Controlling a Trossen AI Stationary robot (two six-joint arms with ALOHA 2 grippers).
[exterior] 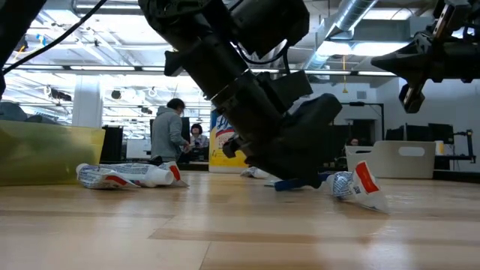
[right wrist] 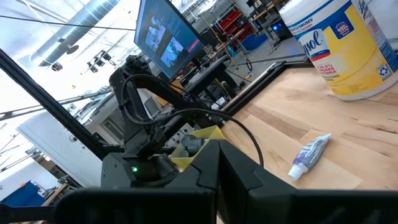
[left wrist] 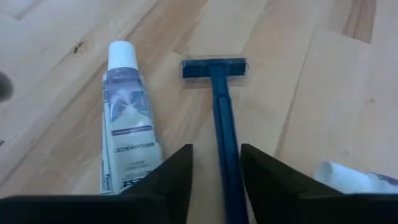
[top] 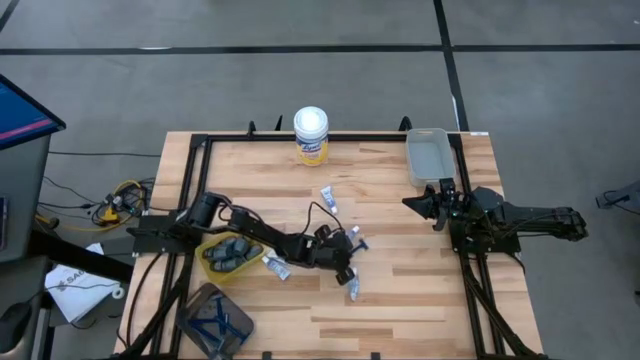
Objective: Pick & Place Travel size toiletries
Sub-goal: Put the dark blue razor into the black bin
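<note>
My left gripper (left wrist: 216, 148) is open and low over the table's middle (top: 345, 252). Its fingers stand on either side of the handle of a dark blue razor (left wrist: 219, 93), which lies flat on the wood. A white tube with blue print (left wrist: 127, 127) lies next to the razor, and another tube's cap end (left wrist: 348, 177) shows on the other side. More tubes (top: 327, 198) (top: 277, 266) (top: 353, 288) are scattered on the table. My right gripper (top: 415, 203) is shut and waits in the air near the right edge. My left gripper straddles the razor's handle (left wrist: 229, 168) from above and slanting, its fingers running along the handle. One finger (left wrist: 261, 177) stands right against the handle, and whether it touches cannot be told. The razor lies flat on the table.
A yellow tray (top: 208, 244) with dark grey sticks and a dark tray (top: 196, 302) with blue razors sit near the left front. A clear bin (top: 428, 172) stands at the far right, and a white canister with a yellow label (top: 311, 135) at the far edge.
</note>
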